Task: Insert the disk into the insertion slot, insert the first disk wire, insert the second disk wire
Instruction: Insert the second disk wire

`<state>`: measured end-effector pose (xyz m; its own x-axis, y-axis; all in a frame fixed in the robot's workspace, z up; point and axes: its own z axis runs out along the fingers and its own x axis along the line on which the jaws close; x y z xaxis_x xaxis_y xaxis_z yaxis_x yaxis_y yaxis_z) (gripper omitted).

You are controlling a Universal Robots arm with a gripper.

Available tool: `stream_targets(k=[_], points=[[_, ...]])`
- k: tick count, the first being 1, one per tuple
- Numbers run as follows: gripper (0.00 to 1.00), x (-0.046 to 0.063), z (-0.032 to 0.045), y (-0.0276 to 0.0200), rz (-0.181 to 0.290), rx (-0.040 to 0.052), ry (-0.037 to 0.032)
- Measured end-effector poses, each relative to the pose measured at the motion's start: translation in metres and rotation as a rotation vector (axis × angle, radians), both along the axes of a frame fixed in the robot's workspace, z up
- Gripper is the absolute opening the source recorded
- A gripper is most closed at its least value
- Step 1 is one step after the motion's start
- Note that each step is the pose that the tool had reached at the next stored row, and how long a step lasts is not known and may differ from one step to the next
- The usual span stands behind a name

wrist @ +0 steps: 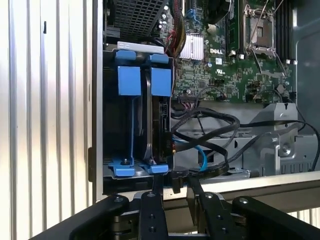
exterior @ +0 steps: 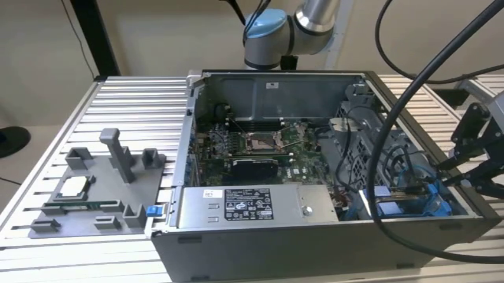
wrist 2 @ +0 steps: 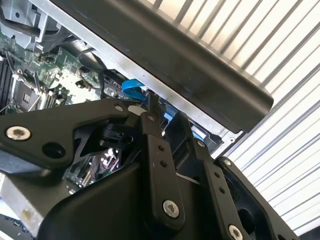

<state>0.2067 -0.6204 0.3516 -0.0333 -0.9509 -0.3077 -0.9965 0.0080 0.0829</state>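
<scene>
- Gripper (wrist: pixel 175 183) is held just outside the insertion slot (wrist: pixel 112 125); whether anything is pinched cannot be told.
- The disk (wrist: pixel 161 82) is seen standing inside the insertion slot.
- Black wires (wrist: pixel 210 122) are looped right beside the insertion slot, so they could probably be snagged, or a plug bent if pushed in crooked.

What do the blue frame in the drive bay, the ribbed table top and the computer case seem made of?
Blue frame: probably moulded plastic, by its even bright colour and soft sheen.
Table top: bare metal, likely aluminium, silvery with straight ribs.
Computer case: thin sheet metal, grey, with folded edges; the alloy cannot be told.
</scene>
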Motion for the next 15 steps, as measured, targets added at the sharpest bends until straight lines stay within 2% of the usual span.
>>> stream_targets(k=[1, 10, 15], points=[[0.0, 0.0, -0.0007, 0.0, 0.0, 0.0007, 0.0002], [0.0, 0.0, -0.0024, 0.0, -0.004, 0.0031, 0.0002], [0.0, -0.0018, 0.0074, 0.0, -0.007, 0.0039, 0.004]])
